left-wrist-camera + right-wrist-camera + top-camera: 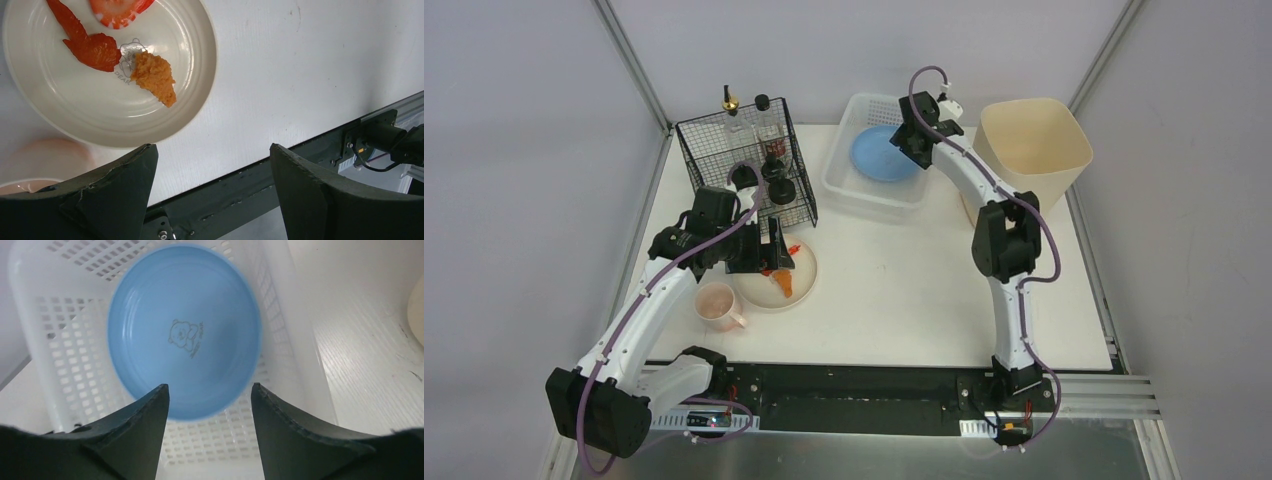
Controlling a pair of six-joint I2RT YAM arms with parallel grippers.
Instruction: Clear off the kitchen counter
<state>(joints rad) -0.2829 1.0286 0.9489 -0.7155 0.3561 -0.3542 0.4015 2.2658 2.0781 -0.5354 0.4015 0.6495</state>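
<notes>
Kitchen counter (pixel 894 270) was found lying inside the metal frame rails, directly ahead of the two arm bases, with its white surface bare across the middle and near right. On its left part stood a cream plate (pixel 200 80) carrying a fried orange piece (pixel 155 77) near its centre and red food pieces (pixel 87 45) just beside that. A pink mug (pixel 717 305) stood just beside the plate on its near-left side; whether the two touched could not be determined. A black wire rack (pixel 714 150) holding bottles (pixel 769 125) occupied the far left corner, just behind the plate. A white perforated basket (pixel 849 185) sat at the far edge, near centre, with a blue plate (pixel 185 330) lying inside it, a bear print visible at its middle. A beige bin (pixel 1034 145) stood at the far right corner, near the basket but apart from it.

Left gripper (pixel 212 175) hung above the cream plate at its edge, fingers spread wide with nothing between them. Right gripper (pixel 210 400) hung above the basket, over the blue plate's right edge, fingers likewise spread and holding nothing.
</notes>
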